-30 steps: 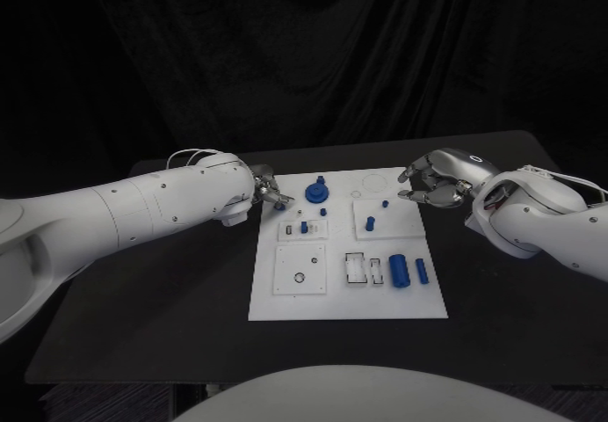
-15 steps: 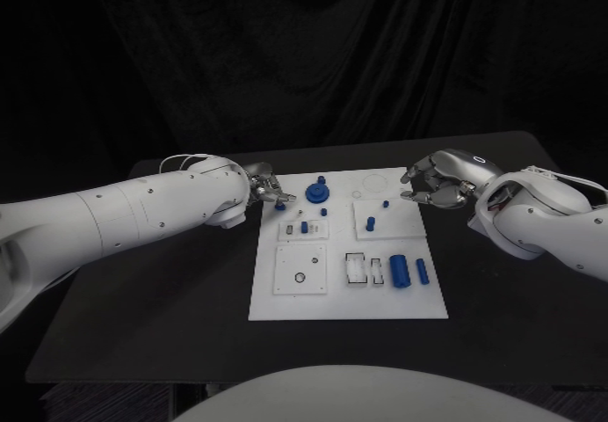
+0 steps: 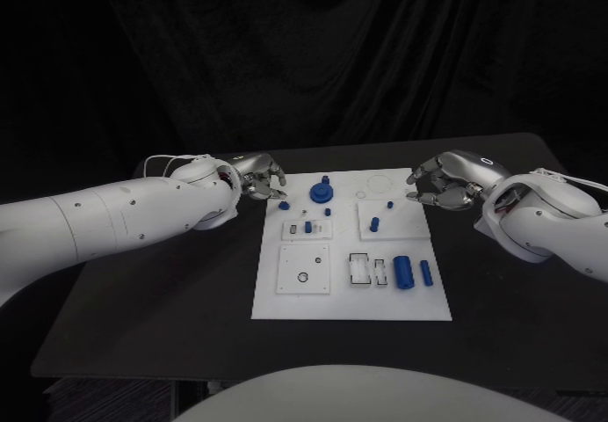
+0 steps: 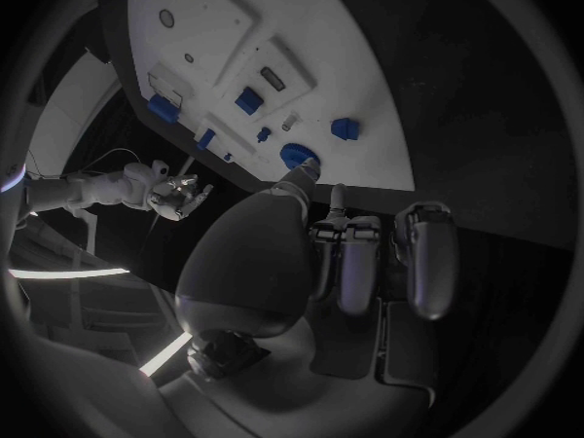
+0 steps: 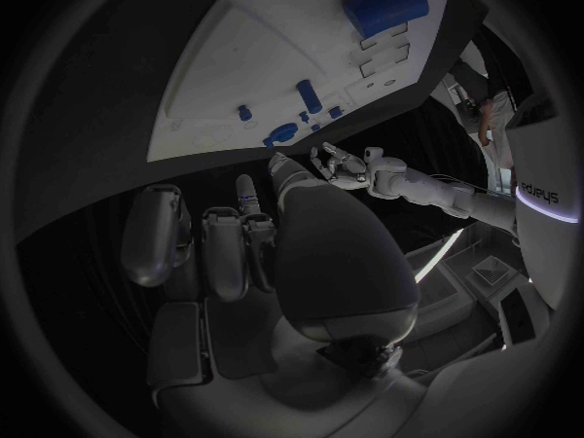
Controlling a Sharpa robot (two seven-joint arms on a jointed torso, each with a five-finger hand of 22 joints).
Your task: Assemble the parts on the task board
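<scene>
The white task board (image 3: 292, 303) lies mid-table, also seen in the wrist views (image 4: 305, 58) (image 5: 280, 58). My left hand (image 3: 257, 176) (image 4: 353, 263) hovers just off the board's far left corner, fingers apart and holding nothing. A small blue piece (image 3: 284, 206) (image 4: 345, 128) lies on the board's left edge below that hand. A blue round knob (image 3: 322, 191) (image 4: 298, 154) stands nearby. My right hand (image 3: 444, 182) (image 5: 243, 243) hangs over the far right corner with nothing in it. A thick blue cylinder (image 3: 401, 271) (image 5: 384, 5) and a slim one (image 3: 426, 272) lie near the front right.
More small blue pegs (image 3: 376, 225) stand in the board's middle blocks. A black-rimmed round hole (image 3: 301, 279) and rectangular slots (image 3: 360, 268) mark the front half. Bare black table (image 3: 152, 299) lies left and right of the board.
My left hand has moved slightly up and to the left, still near the small blue piece. The right hand has barely moved.
</scene>
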